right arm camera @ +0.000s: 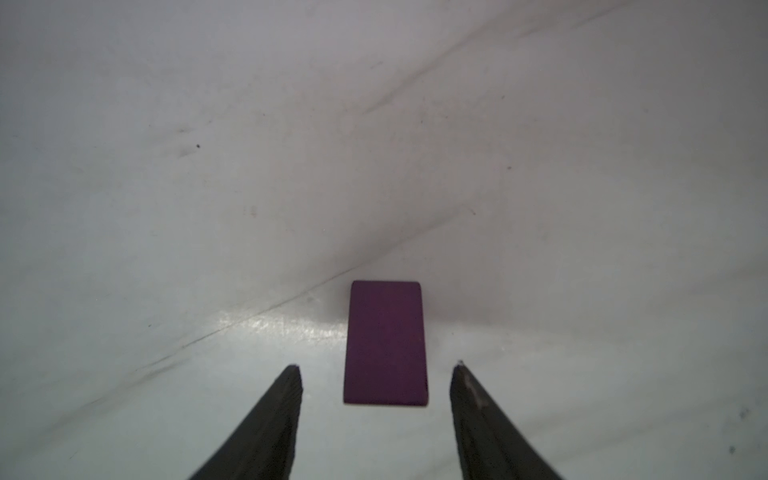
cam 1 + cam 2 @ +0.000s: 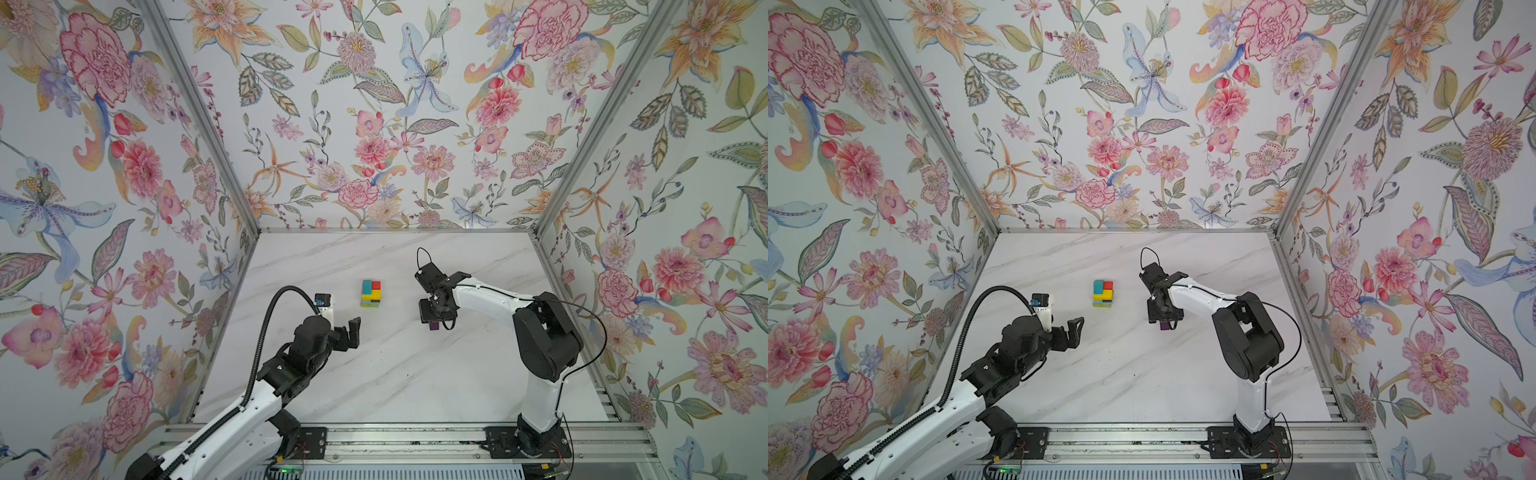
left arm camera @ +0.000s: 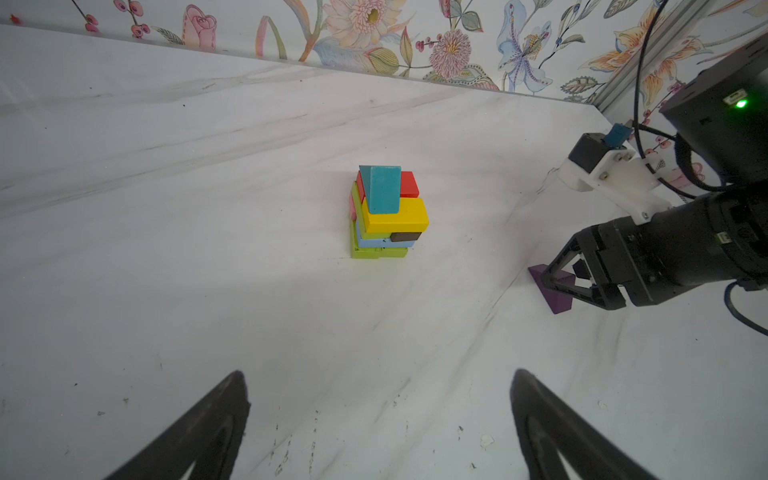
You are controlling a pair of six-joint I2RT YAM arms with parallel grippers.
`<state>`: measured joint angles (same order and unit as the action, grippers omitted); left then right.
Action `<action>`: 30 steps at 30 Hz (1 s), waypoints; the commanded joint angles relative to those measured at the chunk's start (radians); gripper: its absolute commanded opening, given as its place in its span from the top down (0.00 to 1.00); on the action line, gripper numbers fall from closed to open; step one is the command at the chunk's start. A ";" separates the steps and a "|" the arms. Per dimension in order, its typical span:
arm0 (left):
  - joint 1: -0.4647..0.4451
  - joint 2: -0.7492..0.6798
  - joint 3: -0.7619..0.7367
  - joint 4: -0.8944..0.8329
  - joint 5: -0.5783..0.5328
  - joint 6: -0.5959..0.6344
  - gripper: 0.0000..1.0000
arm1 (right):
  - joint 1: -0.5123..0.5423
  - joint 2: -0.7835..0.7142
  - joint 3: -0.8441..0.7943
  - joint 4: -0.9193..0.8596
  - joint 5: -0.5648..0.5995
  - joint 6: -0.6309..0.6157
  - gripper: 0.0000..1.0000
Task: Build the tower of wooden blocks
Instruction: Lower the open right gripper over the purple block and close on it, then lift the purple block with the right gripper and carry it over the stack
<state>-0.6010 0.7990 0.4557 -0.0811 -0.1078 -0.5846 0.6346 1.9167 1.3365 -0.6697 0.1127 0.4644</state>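
Plainly, the small wedge-shaped purple wood block [image 1: 385,332] lies on the white marble-look table [image 1: 166,208], well apart from the multicoloured wood block tower [image 2: 370,293]. The right gripper [image 1: 377,365] straddles it with jaws part-open, gripping nothing. One gap looks narrower, so that finger may land first and skew the block. The left gripper [image 3: 379,373] hangs wide open and empty, and the tower's layers sit offset, so a nudge could topple it
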 commanded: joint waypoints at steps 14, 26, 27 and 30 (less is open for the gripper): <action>0.008 0.053 0.001 0.025 0.025 -0.008 0.01 | 0.007 0.042 0.019 -0.028 -0.013 -0.016 0.65; 0.008 0.072 0.018 0.019 0.031 -0.007 0.01 | 0.007 0.036 0.007 -0.027 -0.014 -0.015 0.73; 0.009 0.073 0.020 0.018 0.034 -0.006 0.01 | 0.007 0.036 0.006 -0.026 -0.017 -0.014 0.73; 0.008 0.070 0.019 0.018 0.029 -0.006 0.01 | 0.006 0.032 0.007 -0.025 -0.020 -0.012 0.74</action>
<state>-0.6010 0.8669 0.4561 -0.0727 -0.0845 -0.5850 0.6346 1.9411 1.3373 -0.6697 0.1089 0.4515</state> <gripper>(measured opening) 0.993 0.318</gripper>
